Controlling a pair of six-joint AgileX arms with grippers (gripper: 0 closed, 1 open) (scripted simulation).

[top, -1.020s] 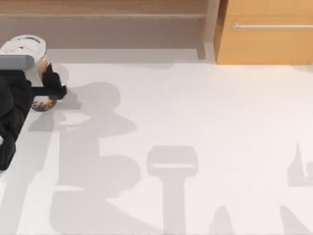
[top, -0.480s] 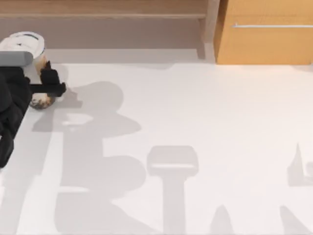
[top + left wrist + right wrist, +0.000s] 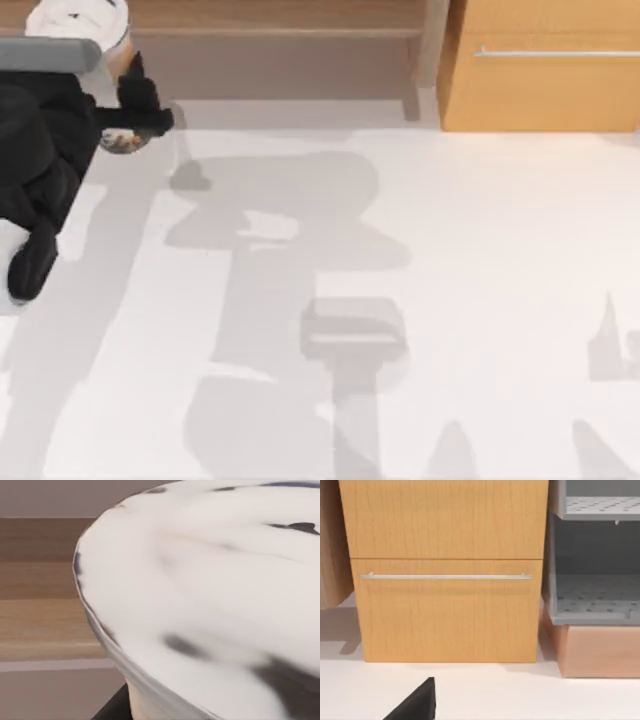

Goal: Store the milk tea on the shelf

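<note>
The milk tea [image 3: 80, 22] is a cup with a white domed lid, and its dark-pearled bottom [image 3: 122, 143] points toward the table's front. My left gripper [image 3: 136, 112] is shut on its side and holds it at the far left, at the front edge of the shelf [image 3: 280, 65]. The cup's shadow falls well apart from it on the table. In the left wrist view the white lid [image 3: 210, 590] looms close, with the shelf's wood boards [image 3: 40, 580] behind it. A dark part of my right gripper [image 3: 415, 705] shows low in the right wrist view, facing the cabinet.
An orange-tan cabinet [image 3: 545, 85] with a silver bar handle [image 3: 555, 52] stands right of the shelf's pale upright post [image 3: 432, 50]. Grey perforated racks [image 3: 595, 595] sit beside the cabinet [image 3: 445, 610]. The white tabletop [image 3: 420, 260] carries only shadows.
My left arm has carried the milk tea toward the back and a little right, up to the shelf's front. Its shadow has slid rightward across the table.
</note>
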